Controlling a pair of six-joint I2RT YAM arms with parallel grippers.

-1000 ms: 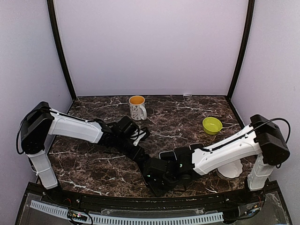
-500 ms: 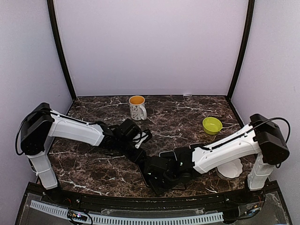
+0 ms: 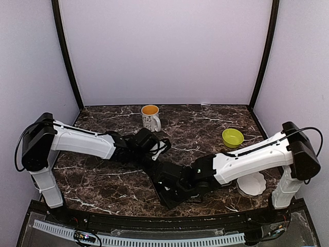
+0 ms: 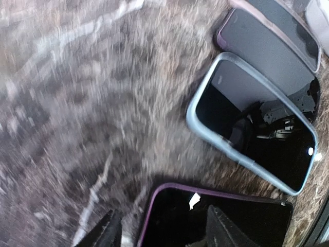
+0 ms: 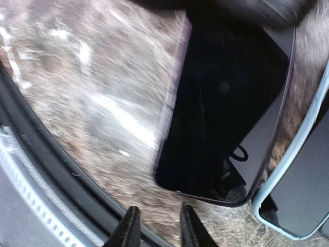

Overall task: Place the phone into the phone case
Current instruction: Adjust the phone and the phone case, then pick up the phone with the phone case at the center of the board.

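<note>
Hovering at the purple-cased phone [image 5: 226,103] — left tool [image 4: 164,231] spread wide, right tool [image 5: 157,231] barely parted, both empty.

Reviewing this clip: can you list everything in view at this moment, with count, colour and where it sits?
mug: one, white patterned, orange inside, far middle of the table
bowl: one, yellow-green, right side
dish: one, white, by the right arm's base, partly hidden
purple-rimmed phone: one, dark screen, near the front edge, under the grippers
light-blue-rimmed phone: one, dark screen, beside the purple-rimmed one
grey-purple slabs: two, past the light-blue one; phones or empty cases, cannot tell
table: one, dark brown marble
left gripper: one, black, open above the purple-rimmed phone
right gripper: one, black, fingers slightly apart, holding nothing
</note>
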